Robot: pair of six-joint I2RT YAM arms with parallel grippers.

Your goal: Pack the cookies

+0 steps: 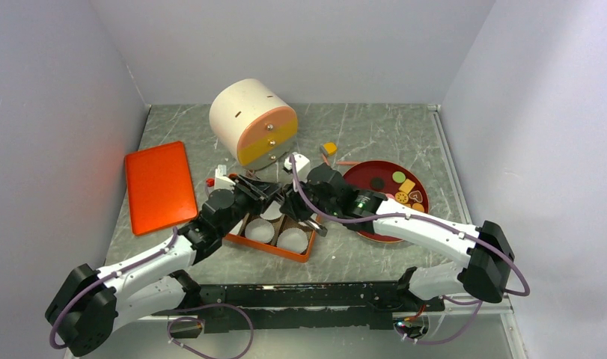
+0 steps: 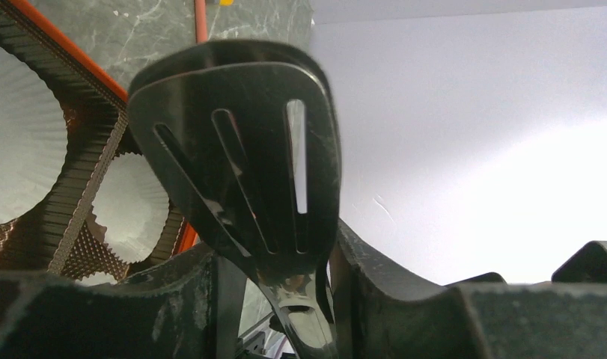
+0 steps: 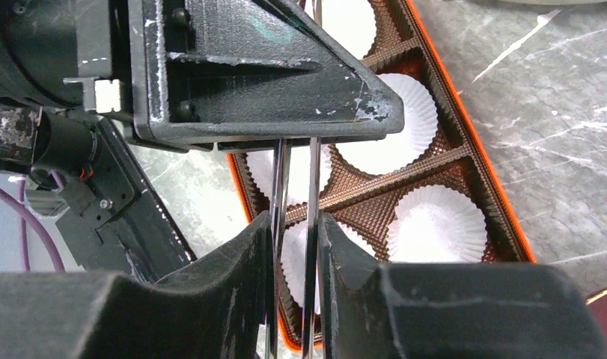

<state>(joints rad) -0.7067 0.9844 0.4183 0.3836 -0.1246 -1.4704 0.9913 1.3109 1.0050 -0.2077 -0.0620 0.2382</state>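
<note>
Left gripper (image 2: pixel 281 258) clamps the black tongs (image 2: pixel 240 149) — right gripper (image 3: pixel 294 232) pinches both blades narrowly. Release one side only once the other grips squarely.

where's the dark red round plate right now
In the top view, the round dark red plate sits on the right of the grey table, just right of the orange tray of white paper cups, with small coloured cookies on it.

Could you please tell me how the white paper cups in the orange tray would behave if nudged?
The paper cups look thin and fluted, so probably light and easily crushed. Each nearly fills a compartment of the tray, so a nudge would likely crumple rather than slide it.
</note>
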